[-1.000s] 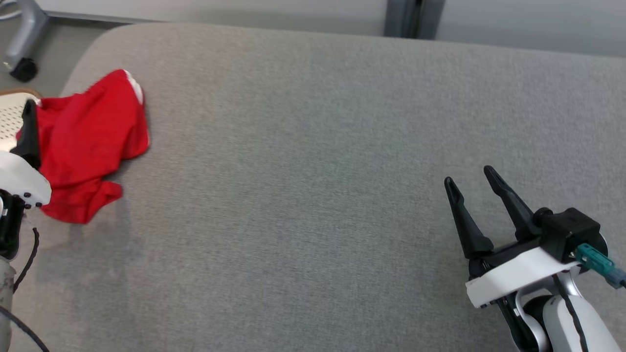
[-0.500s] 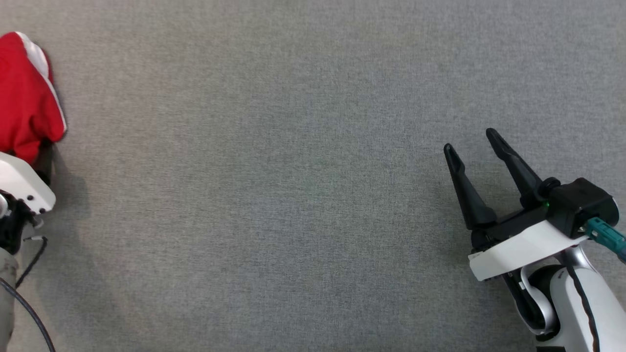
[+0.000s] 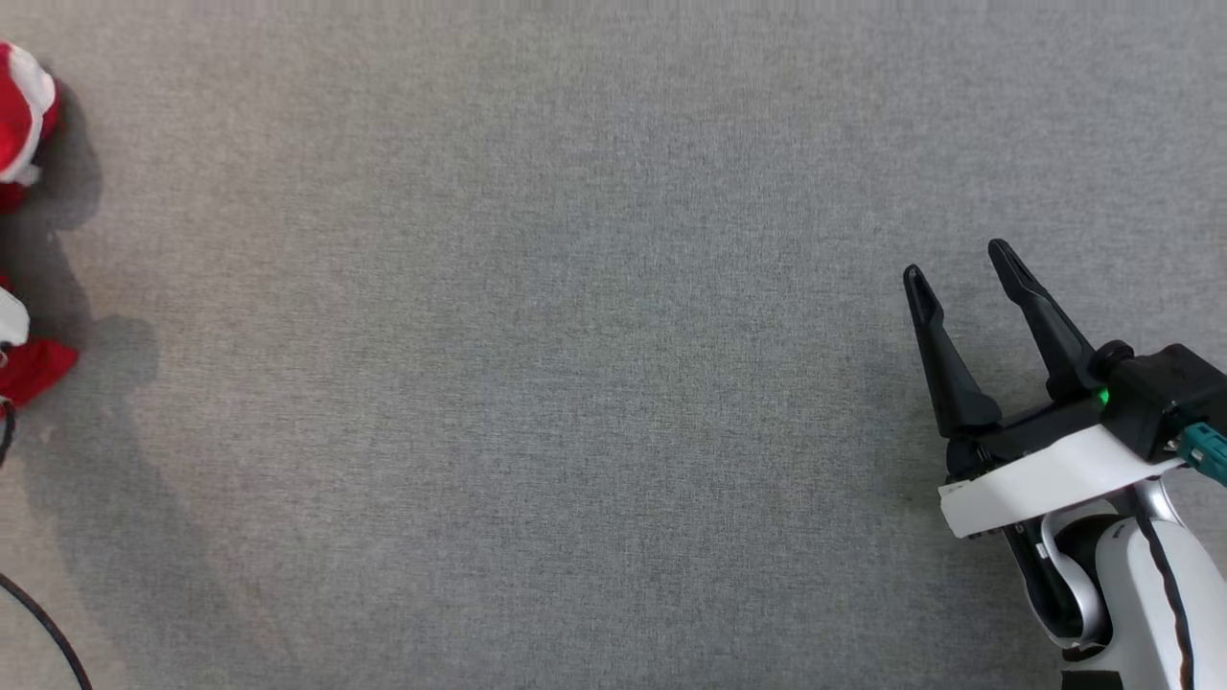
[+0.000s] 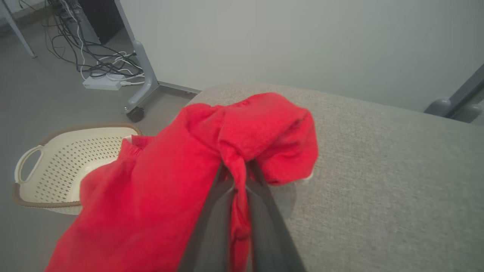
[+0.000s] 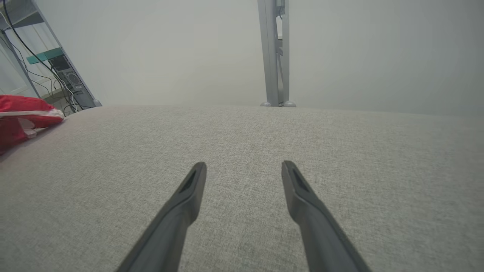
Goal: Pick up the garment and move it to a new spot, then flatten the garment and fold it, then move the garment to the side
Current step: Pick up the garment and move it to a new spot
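Note:
The garment (image 4: pixel 170 181) is a red cloth with a white band, bunched and hanging from my left gripper (image 4: pixel 238 170), whose two dark fingers are shut on a pinched fold of it. In the head view bits of the garment (image 3: pixel 21 105) show at the far left edge above the grey cushion (image 3: pixel 537 364). In the right wrist view the garment (image 5: pixel 22 117) lies at the far left. My right gripper (image 3: pixel 963 264) hovers open over the cushion at the right, nothing between its fingers (image 5: pixel 189 196).
A cream perforated laundry basket (image 4: pixel 56 166) stands on the floor beside the cushion's left end. Cables and a wheeled grey frame leg (image 4: pixel 140 83) lie behind it. A grey post (image 5: pixel 274 53) rises past the cushion's far edge.
The head camera has tilted down, so the cushion's far edge has left the picture. My left gripper has come down and shut on the garment. The right gripper stays open.

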